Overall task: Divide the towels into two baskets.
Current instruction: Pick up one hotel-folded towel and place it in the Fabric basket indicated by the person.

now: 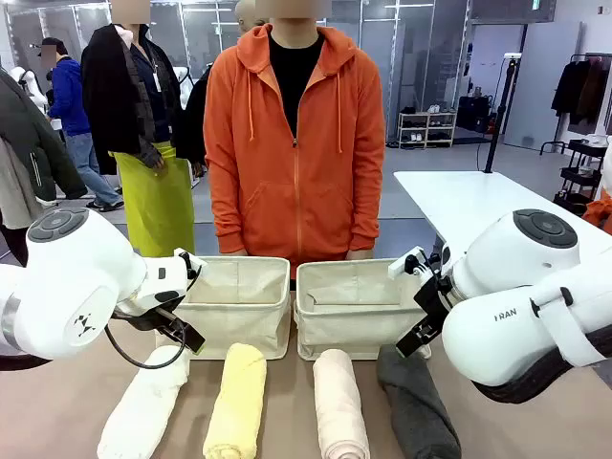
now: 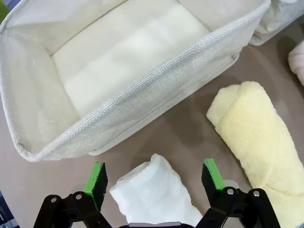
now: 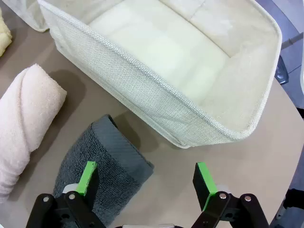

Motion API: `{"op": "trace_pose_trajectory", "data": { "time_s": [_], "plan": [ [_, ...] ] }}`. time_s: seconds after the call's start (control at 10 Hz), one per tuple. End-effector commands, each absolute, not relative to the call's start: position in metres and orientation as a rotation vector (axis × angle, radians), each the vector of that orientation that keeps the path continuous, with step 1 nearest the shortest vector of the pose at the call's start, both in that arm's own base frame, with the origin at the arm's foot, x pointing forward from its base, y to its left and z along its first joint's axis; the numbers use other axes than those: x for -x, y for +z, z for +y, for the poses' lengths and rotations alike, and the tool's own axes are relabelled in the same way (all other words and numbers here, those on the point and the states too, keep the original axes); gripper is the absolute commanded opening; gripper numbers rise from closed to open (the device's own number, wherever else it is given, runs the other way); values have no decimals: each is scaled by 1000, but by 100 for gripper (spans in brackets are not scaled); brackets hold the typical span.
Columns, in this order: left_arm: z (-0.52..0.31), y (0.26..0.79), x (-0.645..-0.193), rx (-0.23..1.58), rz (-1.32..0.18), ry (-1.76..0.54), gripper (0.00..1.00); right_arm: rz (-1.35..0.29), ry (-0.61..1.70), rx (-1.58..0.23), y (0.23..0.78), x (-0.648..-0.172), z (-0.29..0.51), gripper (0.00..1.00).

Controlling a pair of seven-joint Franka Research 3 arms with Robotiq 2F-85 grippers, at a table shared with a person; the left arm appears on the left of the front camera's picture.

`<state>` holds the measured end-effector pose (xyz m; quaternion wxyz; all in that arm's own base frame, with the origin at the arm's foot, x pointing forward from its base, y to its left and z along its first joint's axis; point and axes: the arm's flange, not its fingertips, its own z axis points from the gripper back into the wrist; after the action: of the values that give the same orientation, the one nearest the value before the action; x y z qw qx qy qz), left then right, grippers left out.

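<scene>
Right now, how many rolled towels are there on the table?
4, in a row on the robot's side of the left basket and right basket: white towel leftmost, then yellow towel, pink towel, grey towel rightmost. None lies in a basket.

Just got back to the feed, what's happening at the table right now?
Nothing is held yet. The white towel, yellow towel, pink towel and grey towel lie on the table before the left basket and right basket. The left gripper hangs open over the white towel's end, the right gripper open over the grey towel's. A person stands behind the baskets.
</scene>
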<state>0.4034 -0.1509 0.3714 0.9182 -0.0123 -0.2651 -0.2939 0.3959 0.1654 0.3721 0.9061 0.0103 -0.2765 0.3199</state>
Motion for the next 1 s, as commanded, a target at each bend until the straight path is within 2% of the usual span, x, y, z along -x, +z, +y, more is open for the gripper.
{"op": "trace_pose_trajectory", "data": {
  "time_s": [0.0, 0.9],
  "plan": [
    [-151, 371, -403, 25, -545, -605, 100, -571, 661, -21, 372, -396, 165, 100],
    [-151, 371, -403, 25, -545, -605, 100, -571, 660, -20, 372, -396, 165, 100]
  ]
}}
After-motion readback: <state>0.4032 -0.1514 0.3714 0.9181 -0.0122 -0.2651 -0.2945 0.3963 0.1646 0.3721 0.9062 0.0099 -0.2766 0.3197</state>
